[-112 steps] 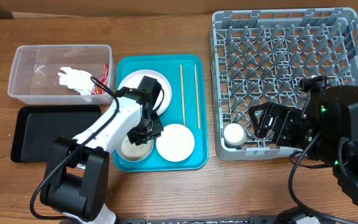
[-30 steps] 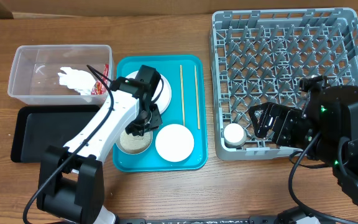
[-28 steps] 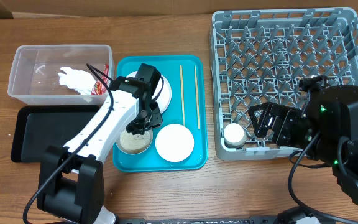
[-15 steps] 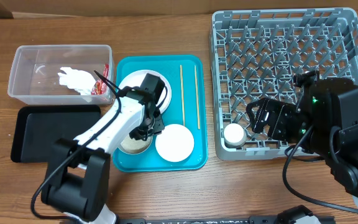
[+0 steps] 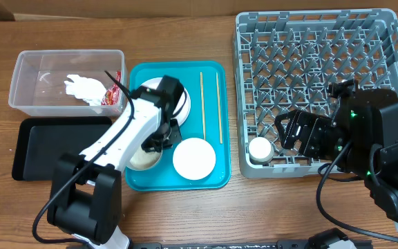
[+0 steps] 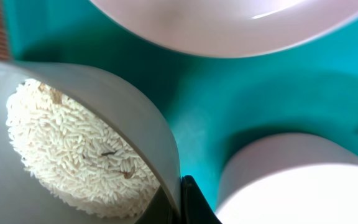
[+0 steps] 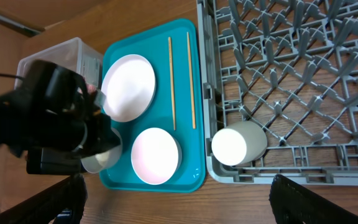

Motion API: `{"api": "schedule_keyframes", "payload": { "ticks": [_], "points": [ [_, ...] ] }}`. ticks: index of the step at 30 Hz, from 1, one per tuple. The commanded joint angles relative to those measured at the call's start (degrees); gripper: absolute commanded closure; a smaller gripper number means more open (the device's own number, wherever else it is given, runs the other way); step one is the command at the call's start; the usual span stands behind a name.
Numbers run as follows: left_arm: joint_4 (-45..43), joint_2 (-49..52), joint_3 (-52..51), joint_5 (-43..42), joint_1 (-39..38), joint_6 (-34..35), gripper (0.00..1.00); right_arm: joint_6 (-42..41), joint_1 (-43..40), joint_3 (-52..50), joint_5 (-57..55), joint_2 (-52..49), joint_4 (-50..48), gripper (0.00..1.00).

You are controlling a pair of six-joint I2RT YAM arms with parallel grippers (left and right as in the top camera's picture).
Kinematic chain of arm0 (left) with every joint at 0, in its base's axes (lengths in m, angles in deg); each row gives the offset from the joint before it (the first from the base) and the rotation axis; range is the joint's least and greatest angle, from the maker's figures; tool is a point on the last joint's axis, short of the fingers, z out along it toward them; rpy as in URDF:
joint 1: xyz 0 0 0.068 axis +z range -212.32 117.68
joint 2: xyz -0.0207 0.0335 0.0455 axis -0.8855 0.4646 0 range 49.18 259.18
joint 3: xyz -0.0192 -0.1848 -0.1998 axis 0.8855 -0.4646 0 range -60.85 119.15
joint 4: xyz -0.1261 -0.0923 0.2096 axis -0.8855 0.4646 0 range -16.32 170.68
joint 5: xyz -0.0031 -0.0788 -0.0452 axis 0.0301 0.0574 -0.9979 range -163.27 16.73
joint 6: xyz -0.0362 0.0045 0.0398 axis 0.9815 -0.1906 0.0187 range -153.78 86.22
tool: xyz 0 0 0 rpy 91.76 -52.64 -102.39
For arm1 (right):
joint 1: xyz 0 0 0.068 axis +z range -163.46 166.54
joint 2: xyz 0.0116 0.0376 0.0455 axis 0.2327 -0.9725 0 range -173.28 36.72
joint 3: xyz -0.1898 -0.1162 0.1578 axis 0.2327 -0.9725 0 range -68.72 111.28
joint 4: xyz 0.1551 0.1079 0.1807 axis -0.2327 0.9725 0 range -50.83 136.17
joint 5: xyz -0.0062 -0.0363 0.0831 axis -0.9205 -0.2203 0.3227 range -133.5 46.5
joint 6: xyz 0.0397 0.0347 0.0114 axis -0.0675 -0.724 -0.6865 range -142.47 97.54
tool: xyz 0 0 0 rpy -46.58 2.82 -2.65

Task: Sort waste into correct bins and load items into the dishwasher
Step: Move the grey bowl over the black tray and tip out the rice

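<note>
Left claw (image 5: 159,142) grips the rice bowl (image 6: 123,118) by its rim just above the teal tray (image 5: 213,173); right claw (image 5: 289,135) gapes open near the racked cup (image 5: 260,149). Napkin (image 5: 81,86) and wrapper (image 5: 112,93) are binned; other bowl (image 5: 194,158), plate (image 5: 184,104), chopsticks (image 5: 202,104) await.

Teal tray (image 5: 221,170) on wooden table (image 5: 185,31)

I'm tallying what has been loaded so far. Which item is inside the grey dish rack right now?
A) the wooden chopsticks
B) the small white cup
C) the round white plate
B: the small white cup is inside the grey dish rack, at its near corner, while the plate and the chopsticks lie on the teal tray.
</note>
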Motion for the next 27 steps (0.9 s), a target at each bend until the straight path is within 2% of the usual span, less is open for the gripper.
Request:
{"api": "schedule_keyframes", "payload": {
  "ticks": [1, 6, 11, 14, 20, 23, 27],
  "points": [
    [4.66, -4.39, 7.76, 0.04, 1.16, -5.49, 0.96, 0.39, 0.33, 0.00, -0.55, 0.79, 0.09, 0.04],
    [10.29, -10.34, 12.00, -5.07, 8.28, -11.34, 0.96, 0.39, 0.33, 0.00, -0.55, 0.74, 0.13, 0.04],
    [10.75, -15.06, 11.93, -19.93, 23.63, -19.89, 0.96, 0.39, 0.33, 0.00, -0.55, 0.72, 0.13, 0.04],
    [10.64, -15.08, 11.39, -37.11, 34.58, -32.87, 0.96, 0.39, 0.33, 0.00, -0.55, 0.72, 0.15, 0.04],
    [9.97, -13.07, 4.24, -61.66, 48.81, -51.93, 0.96, 0.39, 0.33, 0.00, -0.55, 0.72, 0.15, 0.03],
    [9.97, -11.72, -0.57, -69.75, 53.66, -60.72, 0.96, 0.39, 0.33, 0.00, -0.55, 0.72, 0.15, 0.03],
    [8.52, -9.88, -6.21, -74.34, 59.21, -67.63, 0.96, 0.39, 0.33, 0.00, -0.55, 0.70, 0.11, 0.03]
  ]
}}
